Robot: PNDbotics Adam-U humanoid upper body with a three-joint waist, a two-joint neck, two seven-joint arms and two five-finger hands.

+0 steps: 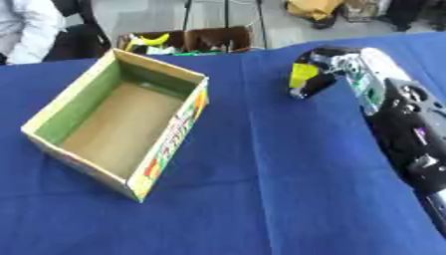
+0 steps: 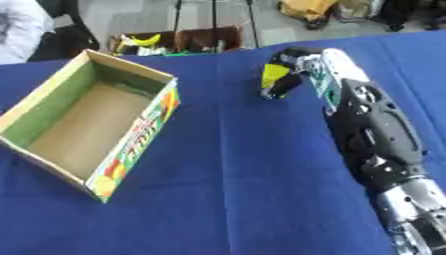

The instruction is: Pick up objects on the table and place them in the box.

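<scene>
An open cardboard box (image 1: 87, 102) with green inner walls and a printed side stands on the left of the blue table; nothing lies in it. My right arm reaches in from the lower right across the cloth. At the far right of the table my right hand (image 1: 320, 67) has its fingers open at a small yellow object (image 1: 302, 74). The hand covers most of the object, so its shape is unclear. My left hand shows in neither view.
The blue cloth (image 1: 261, 189) covers the whole table. Beyond the far edge a brown crate (image 1: 187, 40) holds yellow and green items. A person sits at the upper left, away from the table's things.
</scene>
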